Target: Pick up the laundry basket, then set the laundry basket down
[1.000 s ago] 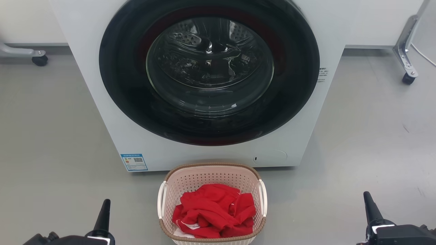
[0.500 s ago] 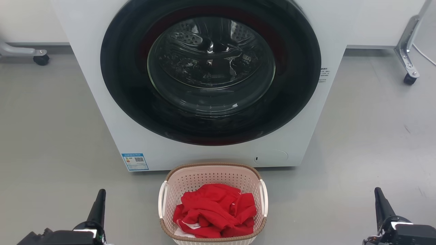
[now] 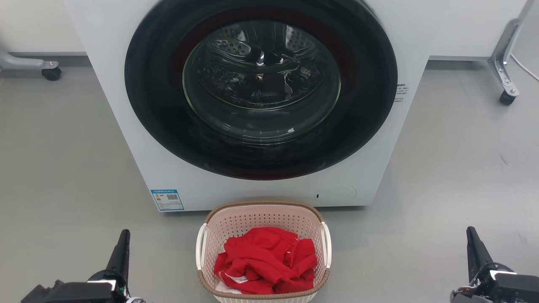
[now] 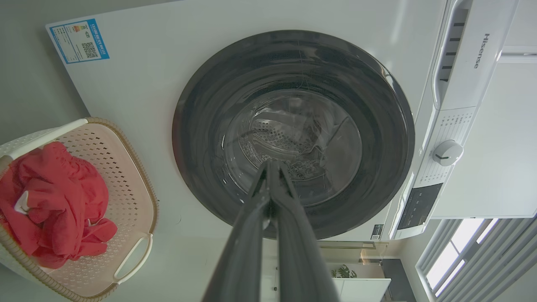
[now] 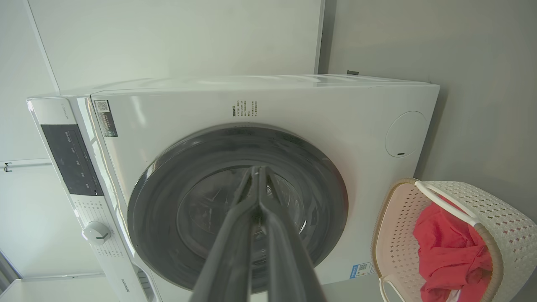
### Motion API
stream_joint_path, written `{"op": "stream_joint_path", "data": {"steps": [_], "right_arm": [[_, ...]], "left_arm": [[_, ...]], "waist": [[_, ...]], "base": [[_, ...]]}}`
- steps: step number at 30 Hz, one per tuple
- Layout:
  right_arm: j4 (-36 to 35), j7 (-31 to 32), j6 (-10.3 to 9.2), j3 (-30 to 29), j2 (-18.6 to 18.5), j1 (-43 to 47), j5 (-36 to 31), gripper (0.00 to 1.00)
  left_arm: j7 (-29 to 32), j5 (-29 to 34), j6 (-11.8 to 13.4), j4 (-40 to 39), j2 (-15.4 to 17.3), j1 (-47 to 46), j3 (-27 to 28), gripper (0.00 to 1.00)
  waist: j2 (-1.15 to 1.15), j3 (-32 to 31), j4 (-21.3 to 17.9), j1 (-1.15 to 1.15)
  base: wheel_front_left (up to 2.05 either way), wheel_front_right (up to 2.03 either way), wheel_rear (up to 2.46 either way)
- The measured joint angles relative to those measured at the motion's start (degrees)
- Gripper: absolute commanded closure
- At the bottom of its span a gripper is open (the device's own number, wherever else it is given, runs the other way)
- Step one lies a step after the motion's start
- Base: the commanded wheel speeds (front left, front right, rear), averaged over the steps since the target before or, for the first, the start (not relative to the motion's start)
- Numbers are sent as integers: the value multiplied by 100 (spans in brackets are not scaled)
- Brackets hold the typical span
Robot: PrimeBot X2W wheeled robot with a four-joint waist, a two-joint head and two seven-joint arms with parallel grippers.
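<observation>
Before the robot, front and centre: washer (image 3: 261, 84), white body, round dark door shut, standing on grey floor (image 3: 454, 168). Laundry basket (image 3: 261, 218) sits upright on that floor just in front of the washer's foot, midway between your two arms. A red garment (image 3: 265, 261) is heaped inside, below the rim. White side handles (image 3: 199, 248) face outward, one toward each arm.

Left end effector (image 3: 124, 235) is low at the left, right end effector (image 3: 470, 232) low at the right. Both are well apart from the basket, fingers pressed together tip to tip with nothing between them — the wrist views agree.

Reading: a basket resting level on the floor fits one waiting for its lift, or one already put back down. The pictures don't settle which, so assume neither.

Handling note for either case — the plastic looks light and the soft load sits toward the near end. Treat the two handles as a pair, keep the rim level, and keep fingertips off the perforations, which could snag.
</observation>
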Motion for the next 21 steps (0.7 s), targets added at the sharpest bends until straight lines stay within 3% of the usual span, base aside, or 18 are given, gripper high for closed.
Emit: {"op": "stream_joint_path", "data": {"steps": [21], "right_arm": [[0, 0, 0, 0, 1, 0, 0, 100]], "left_arm": [[0, -2, 0, 3, -3, 0, 0, 100]], "waist": [[0, 0, 0, 0]], "base": [[0, 0, 0]]}}
